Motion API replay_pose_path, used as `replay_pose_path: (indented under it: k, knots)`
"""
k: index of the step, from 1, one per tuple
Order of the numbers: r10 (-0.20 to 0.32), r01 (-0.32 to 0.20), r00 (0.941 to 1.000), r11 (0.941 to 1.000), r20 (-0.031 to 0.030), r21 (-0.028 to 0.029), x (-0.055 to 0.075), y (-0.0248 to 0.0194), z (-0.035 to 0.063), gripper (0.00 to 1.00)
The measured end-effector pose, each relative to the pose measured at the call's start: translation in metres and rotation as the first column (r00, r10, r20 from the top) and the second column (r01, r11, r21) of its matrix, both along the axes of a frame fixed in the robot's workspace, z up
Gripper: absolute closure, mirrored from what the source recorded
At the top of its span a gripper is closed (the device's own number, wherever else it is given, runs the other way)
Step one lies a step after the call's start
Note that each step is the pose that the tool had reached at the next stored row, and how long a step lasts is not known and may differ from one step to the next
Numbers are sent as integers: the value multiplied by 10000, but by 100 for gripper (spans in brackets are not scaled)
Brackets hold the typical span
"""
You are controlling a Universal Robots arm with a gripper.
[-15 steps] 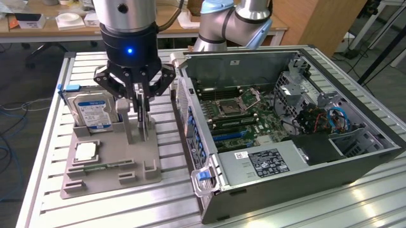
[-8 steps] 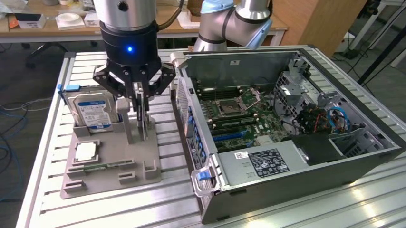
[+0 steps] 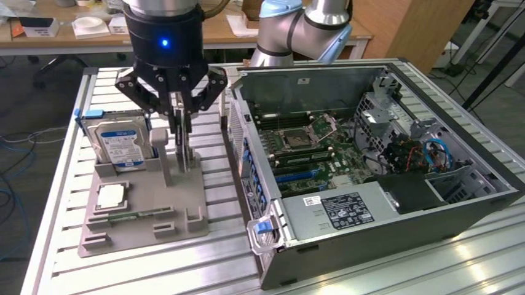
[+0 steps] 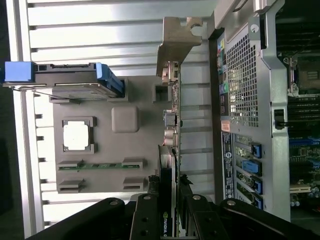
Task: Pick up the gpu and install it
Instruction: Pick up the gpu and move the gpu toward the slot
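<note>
On the slatted counter (image 3: 58, 184), the open computer case (image 3: 394, 246) lies on its side at the exterior view's right, its motherboard (image 3: 320, 147) exposed. Just beside it, at that view's left, sits the grey parts holder (image 3: 139, 230). We see the hard drive (image 3: 122, 144) standing at the holder's far end, and near it the gpu (image 3: 184, 153) upright on edge between the holder's posts. We cannot tell whether its lower edge is clear of them. The claw (image 3: 181, 126) reaches down from above and is closed on the card's upper edge, one finger on each face. In the wrist view the grip sits toward the end away from the silver bracket (image 4: 176, 45). That, in our judgement, is the main hazard: held off-centre, the card may pivot and let the bracket end sag. A tilted card could snag a post, drag the holder along the counter, and jolt the processor (image 4: 78, 136) and memory stick (image 4: 100, 165) lying flat in it. It could also knock the case's rear wall close by, or meet the blue expansion slots (image 3: 297, 175) crooked and jam.
</note>
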State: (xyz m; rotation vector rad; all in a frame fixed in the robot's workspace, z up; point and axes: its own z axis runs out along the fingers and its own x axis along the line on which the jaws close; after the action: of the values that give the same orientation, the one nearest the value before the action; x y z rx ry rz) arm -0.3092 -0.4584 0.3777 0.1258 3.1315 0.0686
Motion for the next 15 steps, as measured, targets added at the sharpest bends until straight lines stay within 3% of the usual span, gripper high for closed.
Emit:
replay_pose_path:
  k: [10, 15]
  knots:
    - [0, 0, 10000, 10000, 0, 0, 0, 0, 414, 74]
    - [1, -1, 10000, 10000, 1, 1, 0, 0, 436, 74]
